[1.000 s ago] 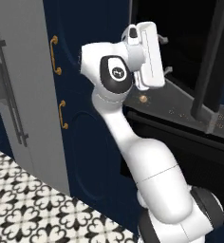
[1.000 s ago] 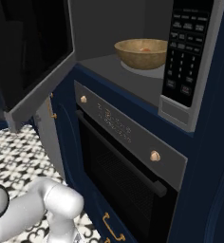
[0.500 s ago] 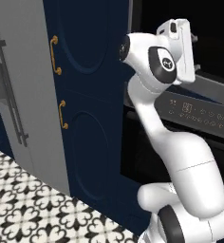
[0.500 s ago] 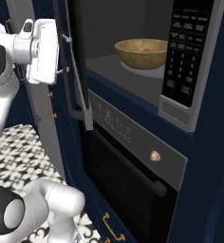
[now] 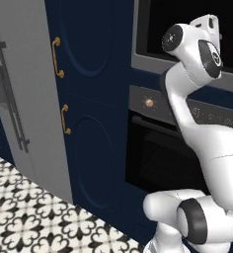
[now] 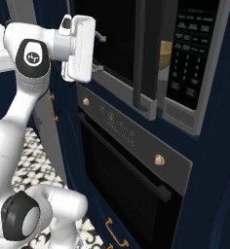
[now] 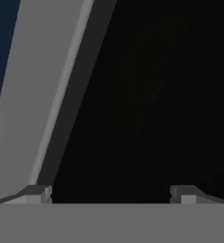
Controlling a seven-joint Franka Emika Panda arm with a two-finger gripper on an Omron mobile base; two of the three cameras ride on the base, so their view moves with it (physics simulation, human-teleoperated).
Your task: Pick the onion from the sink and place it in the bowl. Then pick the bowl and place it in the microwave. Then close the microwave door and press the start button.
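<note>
1. The microwave door (image 6: 145,58) stands nearly shut. In the right base view a narrow gap remains between its free edge and the keypad panel (image 6: 187,53). I judge the closing step to be well advanced but not finished.
2. Through that gap a sliver of the light-brown bowl (image 6: 164,52) shows inside the microwave (image 6: 185,109). The onion is hidden, so I cannot confirm it lies in the bowl.
3. My gripper (image 7: 111,193) faces the door's black glass, close to its grey frame (image 7: 35,95) along the bottom edge. Both fingertips (image 7: 38,193) sit wide apart with nothing between them; the claw is released and empty.
4. I judge this posture suits pushing: a flat panel needs pressure on its face, not a grasp.
5. My hand (image 6: 80,47) hovers just before the door's outer face, above the oven's control strip (image 6: 131,138). Whether it touches the glass I cannot tell.
6. Below sits the black oven (image 5: 163,163) with brass knobs. To the side are navy cabinet doors (image 5: 84,99) with brass handles.
7. The start button lies on the keypad panel, unpressed as I judge.
</note>
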